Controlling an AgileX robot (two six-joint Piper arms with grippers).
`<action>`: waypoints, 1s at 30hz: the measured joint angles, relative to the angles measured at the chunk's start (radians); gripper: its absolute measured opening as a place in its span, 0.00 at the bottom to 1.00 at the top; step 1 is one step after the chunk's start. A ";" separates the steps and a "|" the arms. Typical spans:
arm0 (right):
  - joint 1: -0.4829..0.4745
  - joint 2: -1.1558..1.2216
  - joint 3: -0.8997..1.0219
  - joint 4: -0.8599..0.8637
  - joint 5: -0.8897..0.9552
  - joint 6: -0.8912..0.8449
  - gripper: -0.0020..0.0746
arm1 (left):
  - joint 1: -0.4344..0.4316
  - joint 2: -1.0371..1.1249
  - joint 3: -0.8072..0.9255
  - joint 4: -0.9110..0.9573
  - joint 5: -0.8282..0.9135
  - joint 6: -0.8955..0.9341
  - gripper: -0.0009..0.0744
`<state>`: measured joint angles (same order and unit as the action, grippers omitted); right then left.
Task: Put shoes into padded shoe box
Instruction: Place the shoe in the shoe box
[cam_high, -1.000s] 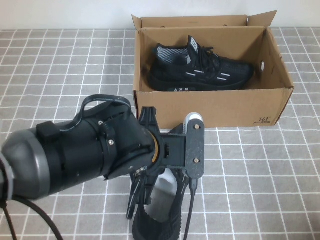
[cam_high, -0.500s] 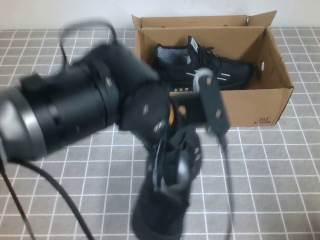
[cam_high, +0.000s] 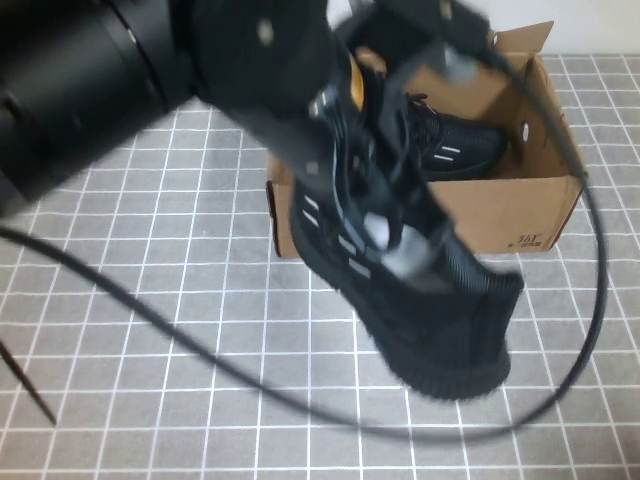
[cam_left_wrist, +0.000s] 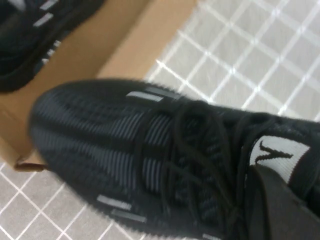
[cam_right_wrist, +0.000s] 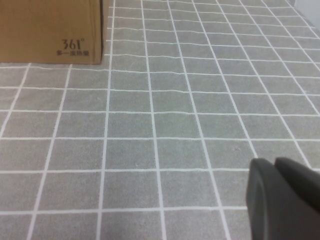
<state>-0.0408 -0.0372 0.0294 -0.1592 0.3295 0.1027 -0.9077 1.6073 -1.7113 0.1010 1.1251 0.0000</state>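
Fingers of the left gripper (cam_high: 385, 225) are clamped on the second shoe (cam_high: 430, 310) at its collar, the tongue label showing beside one finger (cam_left_wrist: 280, 205) in the left wrist view. A second ago this shoe hung low near the front of the table under the arm; it is now lifted and carried toward the box (cam_high: 500, 215), hanging just in front of the front wall, toe back toward the box. Judgement: transfer is under way, release not yet due.

Held shoe: black knit upper, short white dashes, black laces, ribbed black sole. Its mate (cam_high: 455, 140) lies inside the box toward the rear, partly hidden by the arm.

Right gripper (cam_right_wrist: 282, 197) is parked low over the tiled table (cam_right_wrist: 150, 125), well apart from the box; its fingers are shut, holding nothing.
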 joint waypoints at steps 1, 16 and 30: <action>0.000 0.000 0.000 0.002 0.000 0.000 0.02 | 0.007 0.002 -0.024 0.000 0.007 -0.028 0.01; 0.000 0.000 0.000 0.002 0.000 0.000 0.02 | 0.271 0.223 -0.333 -0.233 -0.077 -0.171 0.01; 0.000 0.000 0.000 0.000 0.000 0.000 0.02 | 0.330 0.383 -0.395 -0.357 -0.350 -0.278 0.01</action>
<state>-0.0408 -0.0372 0.0294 -0.1590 0.3295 0.1028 -0.5772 1.9900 -2.1059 -0.2560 0.7749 -0.2784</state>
